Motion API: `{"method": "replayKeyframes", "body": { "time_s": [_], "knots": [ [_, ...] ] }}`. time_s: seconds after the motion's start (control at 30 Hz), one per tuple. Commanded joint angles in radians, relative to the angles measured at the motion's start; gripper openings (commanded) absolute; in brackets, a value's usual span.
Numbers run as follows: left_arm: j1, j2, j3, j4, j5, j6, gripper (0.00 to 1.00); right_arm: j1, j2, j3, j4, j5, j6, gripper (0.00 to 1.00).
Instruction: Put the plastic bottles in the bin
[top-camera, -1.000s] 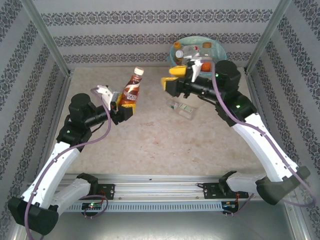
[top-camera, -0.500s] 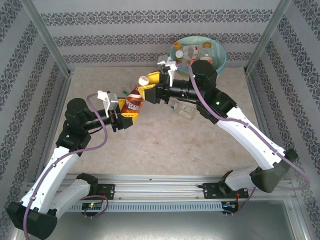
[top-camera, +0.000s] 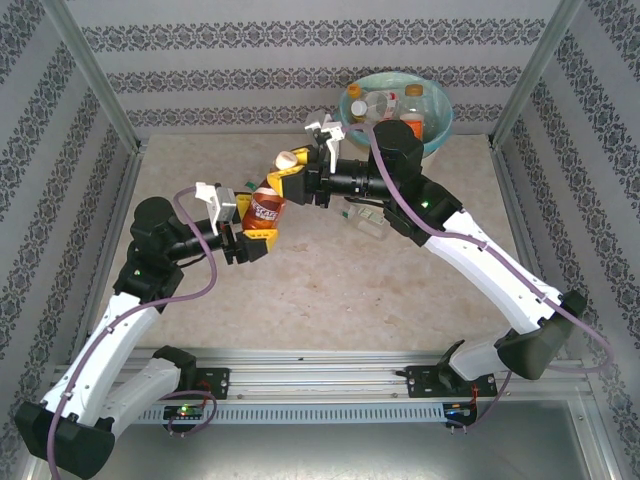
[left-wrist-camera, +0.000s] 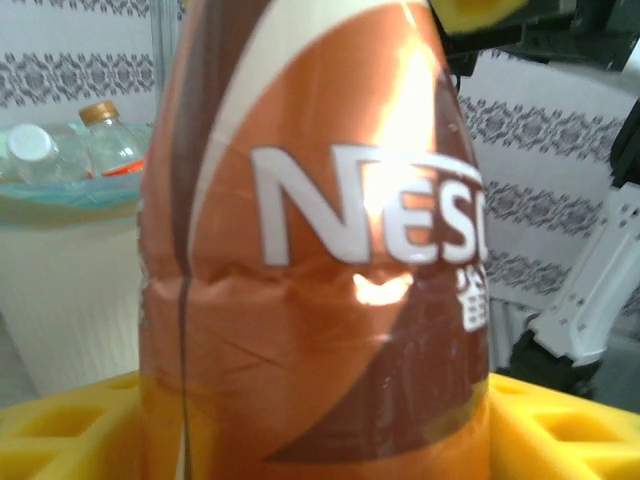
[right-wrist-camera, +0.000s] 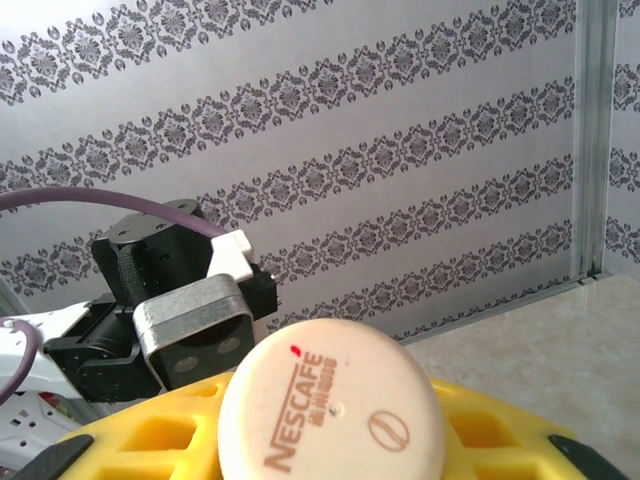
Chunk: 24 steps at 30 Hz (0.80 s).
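A brown-and-orange labelled plastic bottle with a cream cap hangs tilted above the table's middle, between both grippers. My left gripper has its yellow fingers on either side of the bottle's base; whether they still press on it is hidden. My right gripper is shut on the neck just under the cap, its yellow fingers hugging it. The bin stands at the far right with several bottles inside. A clear bottle lies on the table below the right arm.
Patterned walls and metal posts close in the table on three sides. The bin's cream wall is behind the held bottle in the left wrist view. Bare tabletop lies in front of the grippers.
My right gripper swung left from the bin to the held bottle and closed on its neck. The left arm shifted slightly with the bottle.
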Motion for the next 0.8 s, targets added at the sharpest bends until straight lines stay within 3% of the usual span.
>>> {"method": "replayKeyframes", "body": {
  "time_s": [0.0, 0.17, 0.4, 0.53, 0.77],
  "knots": [
    [-0.012, -0.03, -0.033, 0.119, -0.042, -0.011, 0.89, -0.004, -0.033, -0.005, 0.009, 0.076, -0.017, 0.14],
    [-0.013, -0.089, -0.094, 0.249, -0.204, -0.054, 1.0, -0.085, -0.086, 0.067, -0.188, 0.382, -0.139, 0.09],
    [-0.013, -0.154, -0.115, 0.224, -0.378, 0.003, 1.0, -0.265, -0.088, 0.121, -0.26, 0.856, -0.356, 0.05],
    [-0.013, -0.157, -0.105, 0.164, -0.401, 0.034, 1.0, -0.353, 0.005, 0.199, -0.265, 0.989, -0.447, 0.05],
    [-0.012, -0.157, -0.098, 0.144, -0.411, 0.04, 1.0, -0.444, 0.18, 0.309, -0.254, 1.068, -0.524, 0.04]
  ]
}}
